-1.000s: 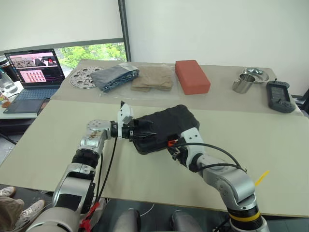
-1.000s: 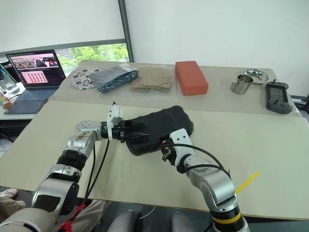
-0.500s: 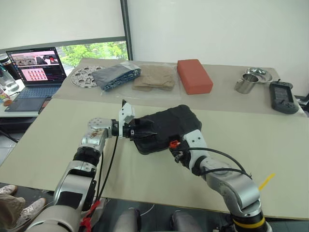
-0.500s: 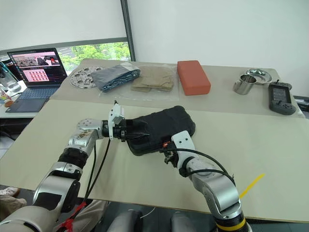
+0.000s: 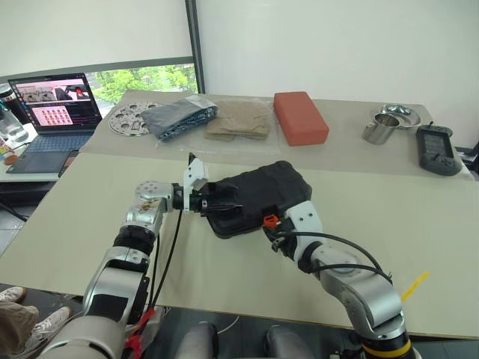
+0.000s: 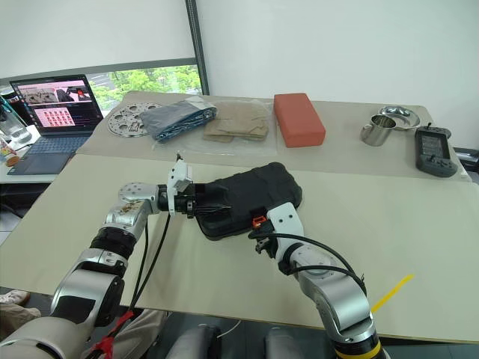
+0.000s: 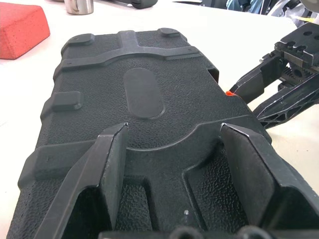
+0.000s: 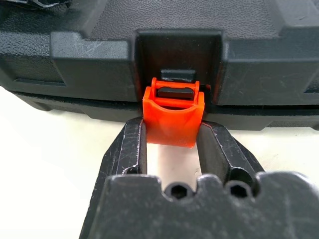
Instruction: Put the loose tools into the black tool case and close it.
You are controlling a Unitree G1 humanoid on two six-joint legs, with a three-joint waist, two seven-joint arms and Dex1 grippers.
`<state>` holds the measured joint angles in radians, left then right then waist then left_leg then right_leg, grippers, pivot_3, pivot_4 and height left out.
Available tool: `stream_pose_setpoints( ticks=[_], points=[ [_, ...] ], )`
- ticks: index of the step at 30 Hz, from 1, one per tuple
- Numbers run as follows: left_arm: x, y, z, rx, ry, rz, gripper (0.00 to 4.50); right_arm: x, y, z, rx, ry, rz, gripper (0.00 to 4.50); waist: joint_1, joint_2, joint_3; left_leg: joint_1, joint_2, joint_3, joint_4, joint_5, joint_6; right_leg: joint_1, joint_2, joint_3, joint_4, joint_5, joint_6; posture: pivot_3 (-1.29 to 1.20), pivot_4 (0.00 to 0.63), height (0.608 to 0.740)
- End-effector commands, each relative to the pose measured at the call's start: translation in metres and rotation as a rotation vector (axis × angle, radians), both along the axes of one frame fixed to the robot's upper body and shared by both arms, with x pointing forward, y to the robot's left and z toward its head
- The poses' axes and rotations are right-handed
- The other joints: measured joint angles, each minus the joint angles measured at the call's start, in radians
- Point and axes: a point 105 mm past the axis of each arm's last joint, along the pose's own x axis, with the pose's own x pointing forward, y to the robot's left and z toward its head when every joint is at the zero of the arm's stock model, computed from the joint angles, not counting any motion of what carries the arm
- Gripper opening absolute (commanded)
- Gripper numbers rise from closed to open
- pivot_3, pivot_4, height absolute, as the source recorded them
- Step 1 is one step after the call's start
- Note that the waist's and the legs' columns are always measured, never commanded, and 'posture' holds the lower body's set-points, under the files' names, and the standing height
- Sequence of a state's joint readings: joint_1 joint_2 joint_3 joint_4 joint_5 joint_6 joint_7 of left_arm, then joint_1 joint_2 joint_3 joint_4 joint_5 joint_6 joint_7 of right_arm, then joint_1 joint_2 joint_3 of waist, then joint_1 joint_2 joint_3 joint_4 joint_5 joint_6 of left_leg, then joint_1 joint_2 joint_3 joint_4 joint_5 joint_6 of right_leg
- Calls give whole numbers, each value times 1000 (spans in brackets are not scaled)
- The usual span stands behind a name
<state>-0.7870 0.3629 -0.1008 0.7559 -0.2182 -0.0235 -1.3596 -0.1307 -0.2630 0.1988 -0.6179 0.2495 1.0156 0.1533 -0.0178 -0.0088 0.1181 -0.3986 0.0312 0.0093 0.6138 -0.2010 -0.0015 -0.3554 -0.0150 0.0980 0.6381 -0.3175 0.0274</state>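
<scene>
The black tool case (image 5: 258, 196) lies shut on the beige table (image 5: 90, 217), with its ribbed lid up. My left gripper (image 5: 223, 206) reaches in from the left, open, its two fingers (image 7: 99, 169) spread flat on the lid's near end. My right gripper (image 8: 173, 130) is at the case's front edge, shut on the orange latch (image 8: 173, 117), with one finger against each side of it. In the left wrist view the right gripper (image 7: 238, 90) shows beside the case. The loose tools are hidden.
Along the far side of the table lie a perforated metal disc (image 5: 129, 120), folded cloths (image 5: 179, 118), a red-orange block (image 5: 300, 117), a steel cup (image 5: 378, 129), a bowl (image 5: 400, 114) and a black handheld device (image 5: 435, 149). A laptop (image 5: 56, 105) stands far left. A yellow strip (image 5: 414, 283) lies front right.
The picture has shifted a little. Both grippers and the case keep their places.
</scene>
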Motion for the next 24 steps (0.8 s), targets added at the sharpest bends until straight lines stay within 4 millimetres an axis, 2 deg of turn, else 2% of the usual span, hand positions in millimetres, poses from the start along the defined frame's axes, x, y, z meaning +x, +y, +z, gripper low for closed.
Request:
stream_pose_setpoints(
  ticks=[1,5,16,19,24],
  points=[
    [-9,-4,-31,89,91,-31,3161,1,6,30,43,-142,27,1179,0,0,0,0,0,0,0,0,0,0,0,0,0,0,0,0,150,740],
    [-11,-4,-33,102,85,-43,3161,-1,4,23,17,-110,36,1179,1,0,0,0,0,0,0,0,0,0,0,0,0,0,0,0,150,740],
    [-28,-20,-59,342,-107,-180,3161,-3,2,18,18,-129,38,1179,7,1,-3,0,0,-1,-1,0,0,3,0,0,-5,0,0,0,150,740],
    [-28,-29,-58,343,-117,-183,3161,-4,1,17,28,-152,33,1179,8,-1,-8,0,-1,-2,-1,0,0,5,0,0,-6,0,0,0,150,740],
    [-26,-32,-61,367,-119,-178,3161,-3,1,21,64,-193,20,1179,8,-1,-12,0,-1,-3,0,0,0,5,-1,0,-7,0,0,0,150,740]
  ],
)
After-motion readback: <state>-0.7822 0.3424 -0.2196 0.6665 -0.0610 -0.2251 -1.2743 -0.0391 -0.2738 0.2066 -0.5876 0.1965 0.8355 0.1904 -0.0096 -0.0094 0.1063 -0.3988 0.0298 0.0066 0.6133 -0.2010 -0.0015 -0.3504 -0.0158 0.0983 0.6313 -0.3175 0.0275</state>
